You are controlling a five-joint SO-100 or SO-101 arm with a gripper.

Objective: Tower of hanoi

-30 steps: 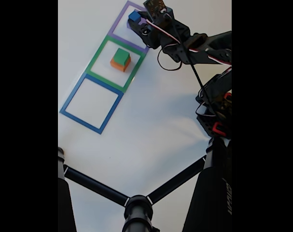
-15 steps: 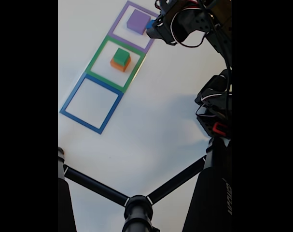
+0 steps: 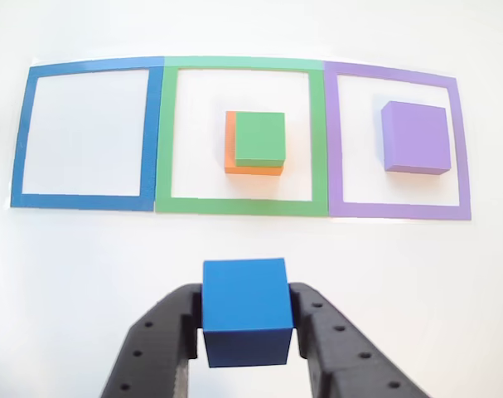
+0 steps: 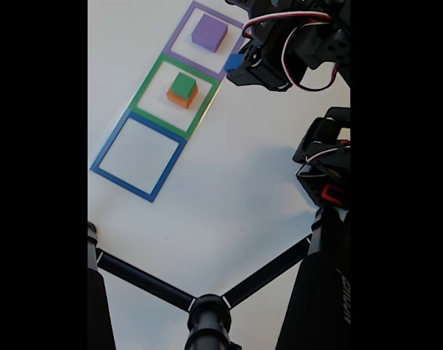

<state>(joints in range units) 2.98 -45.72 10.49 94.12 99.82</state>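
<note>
My gripper (image 3: pixel 245 327) is shut on the blue cube (image 3: pixel 245 319), holding it in the air on the near side of the green outline. In the fixed view the same blue cube (image 4: pixel 233 62) peeks out at the gripper (image 4: pixel 238 64), just right of the outlines. A green block (image 3: pixel 259 138) rests on an orange block (image 3: pixel 231 149) inside the green square outline (image 3: pixel 168 137). The purple flat block (image 3: pixel 414 136) lies alone in the purple outline (image 3: pixel 460 149). In the fixed view the green block (image 4: pixel 183 85), the orange block (image 4: pixel 179 99) and the purple block (image 4: pixel 209 33) are apart from the gripper.
The blue square outline (image 3: pixel 19 137) has nothing inside it; the fixed view has this blue outline (image 4: pixel 139 156) nearest the camera. Black stand legs (image 4: pixel 206 310) cross the fixed view's foreground. The arm's base (image 4: pixel 327 175) sits at the right of the white table.
The gripper lifted the blue cube off the purple block and carried it toward the fixed camera and to the right, away from the purple outline. The other blocks stayed put.
</note>
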